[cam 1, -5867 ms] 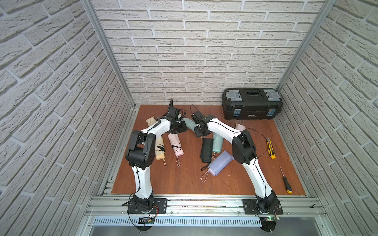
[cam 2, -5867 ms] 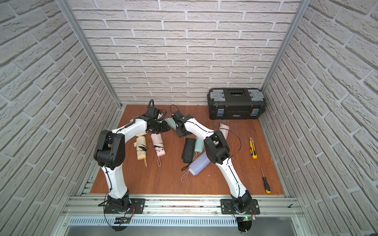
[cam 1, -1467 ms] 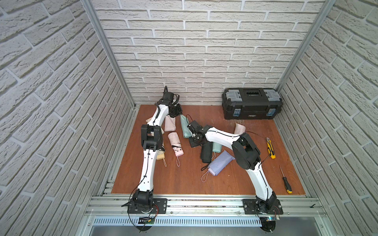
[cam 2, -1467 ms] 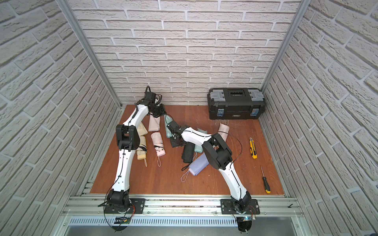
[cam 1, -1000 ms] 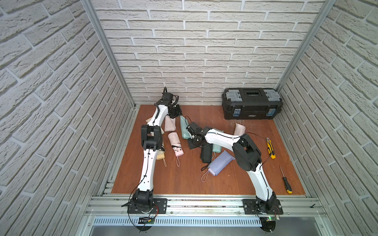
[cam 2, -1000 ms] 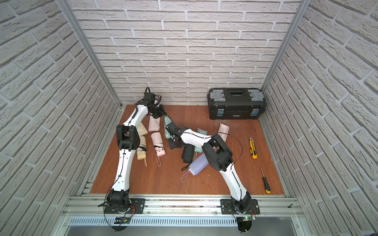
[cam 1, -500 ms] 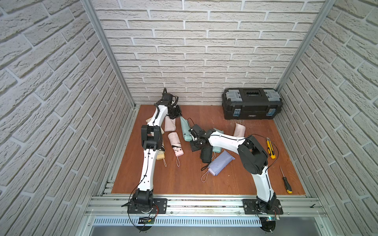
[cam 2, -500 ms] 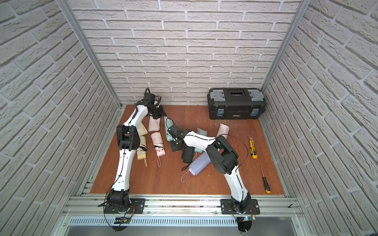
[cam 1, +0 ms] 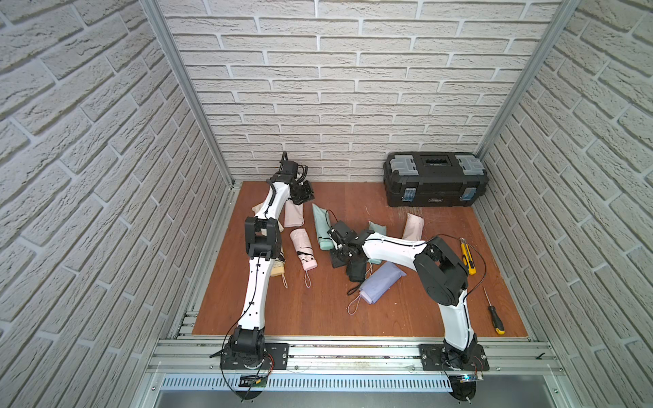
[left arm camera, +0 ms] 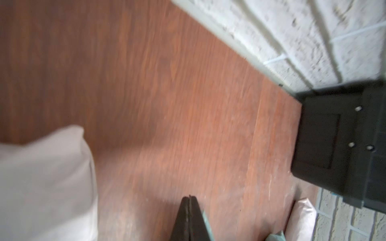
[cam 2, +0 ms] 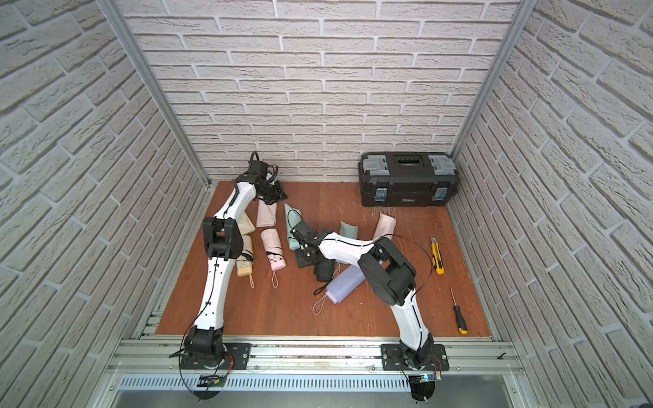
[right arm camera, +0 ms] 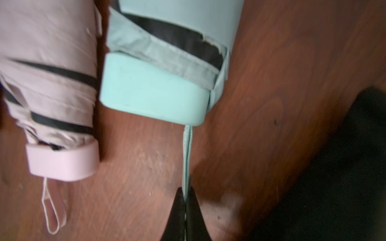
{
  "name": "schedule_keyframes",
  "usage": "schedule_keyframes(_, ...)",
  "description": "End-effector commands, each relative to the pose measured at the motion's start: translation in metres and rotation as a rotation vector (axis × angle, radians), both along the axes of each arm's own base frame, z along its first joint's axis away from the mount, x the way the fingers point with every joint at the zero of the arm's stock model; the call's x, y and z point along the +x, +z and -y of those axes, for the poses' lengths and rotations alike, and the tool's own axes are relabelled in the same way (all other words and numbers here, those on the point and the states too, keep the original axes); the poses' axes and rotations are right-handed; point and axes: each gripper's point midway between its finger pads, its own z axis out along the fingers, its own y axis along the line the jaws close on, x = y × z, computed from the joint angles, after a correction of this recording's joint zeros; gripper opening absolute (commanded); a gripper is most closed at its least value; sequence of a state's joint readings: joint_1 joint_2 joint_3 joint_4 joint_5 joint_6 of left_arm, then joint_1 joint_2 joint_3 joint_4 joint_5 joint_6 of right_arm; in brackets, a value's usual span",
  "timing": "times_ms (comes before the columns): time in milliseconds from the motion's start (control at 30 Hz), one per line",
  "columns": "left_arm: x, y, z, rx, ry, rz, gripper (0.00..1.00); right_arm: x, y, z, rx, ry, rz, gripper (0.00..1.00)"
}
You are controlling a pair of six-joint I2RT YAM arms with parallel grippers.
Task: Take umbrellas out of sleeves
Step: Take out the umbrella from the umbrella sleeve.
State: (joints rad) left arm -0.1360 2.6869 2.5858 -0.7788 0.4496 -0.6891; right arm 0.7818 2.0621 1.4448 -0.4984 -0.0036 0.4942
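Over on the far-left side of the table (cam 1: 318,314), just short of the brick wall, my left gripper (cam 1: 303,194) sits with its jaws pressed flat together – the left wrist view shows a sliver of mint fabric right beside the fingers (left arm camera: 183,219), but I can't tell if it's actually pinched. A limp pink sleeve (cam 1: 294,214) lies just on the near side of it. Middle of the table, my right gripper (right arm camera: 185,193) is clamped on the wrist loop (right arm camera: 187,150) of the mint umbrella (right arm camera: 152,98), with the loop pulled straight. The handle and a bit of folded canopy poke out of the mint sleeve (cam 1: 319,222) – the rest is covered by it. A bare pink umbrella (right arm camera: 52,73) lies right alongside on the left. The black umbrella (cam 1: 357,270) and a lilac one (cam 1: 380,282) sit nearer, by the right arm, and the toolbox (cam 1: 434,180) is far right
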Motion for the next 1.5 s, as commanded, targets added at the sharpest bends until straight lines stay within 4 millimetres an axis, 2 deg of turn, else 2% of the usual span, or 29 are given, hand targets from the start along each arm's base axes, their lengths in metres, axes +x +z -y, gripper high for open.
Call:
schedule_keyframes(0, 0.024, 0.019, -0.016, 0.001, 0.045, 0.105, 0.0, -0.029, 0.009, -0.001, -0.008, 0.029, -0.05, 0.03)
schedule_keyframes(167, 0.026, 0.02, -0.017, -0.009, 0.05, 0.107, 0.0, -0.036, 0.008, 0.0, -0.007, 0.029, -0.05, 0.03)
schedule_keyframes(300, 0.015, 0.022, -0.005, -0.04, -0.005, 0.085, 0.0, -0.034, 0.009, 0.0, -0.013, 0.029, -0.041, 0.03)
schedule_keyframes(333, 0.01, 0.024, -0.002, -0.034, -0.019, 0.081, 0.05, -0.033, 0.009, 0.0, -0.013, 0.029, -0.04, 0.03)
schedule_keyframes(400, -0.004, 0.03, 0.007, -0.012, -0.053, 0.08, 0.27, -0.031, 0.011, 0.0, -0.018, 0.028, -0.033, 0.03)
schedule_keyframes(467, -0.019, 0.038, 0.014, 0.03, -0.08, 0.094, 0.44, -0.029, 0.012, -0.001, -0.02, 0.027, -0.025, 0.03)
schedule_keyframes(500, -0.029, 0.038, 0.015, 0.064, -0.091, 0.089, 0.5, -0.028, 0.013, -0.001, -0.022, 0.025, -0.022, 0.03)
schedule_keyframes(567, -0.046, 0.036, 0.016, 0.119, -0.102, 0.085, 0.57, -0.027, 0.015, -0.001, -0.019, 0.022, -0.017, 0.03)
schedule_keyframes(733, -0.071, 0.029, 0.012, 0.16, -0.11, 0.067, 0.62, -0.026, 0.018, -0.001, -0.013, 0.024, -0.008, 0.03)
schedule_keyframes(900, -0.082, 0.015, 0.024, 0.114, -0.132, 0.052, 0.65, -0.026, 0.02, -0.002, -0.011, 0.031, -0.006, 0.03)
schedule_keyframes(1000, -0.084, 0.01, 0.034, 0.096, -0.138, 0.05, 0.72, -0.027, 0.017, -0.001, -0.011, 0.028, -0.01, 0.03)
schedule_keyframes(1067, -0.085, 0.008, 0.039, 0.094, -0.147, 0.047, 0.73, -0.028, 0.016, -0.001, -0.008, 0.025, -0.013, 0.03)
schedule_keyframes(1100, -0.084, 0.007, 0.042, 0.095, -0.149, 0.047, 0.73, -0.027, 0.027, -0.002, 0.013, 0.023, 0.005, 0.03)
schedule_keyframes(1233, -0.082, 0.006, 0.047, 0.096, -0.153, 0.05, 0.74, -0.027, 0.028, -0.002, 0.021, 0.018, 0.005, 0.03)
schedule_keyframes(1467, -0.085, -0.007, 0.052, 0.128, -0.184, 0.014, 0.68, -0.027, 0.027, -0.002, 0.015, 0.017, 0.003, 0.03)
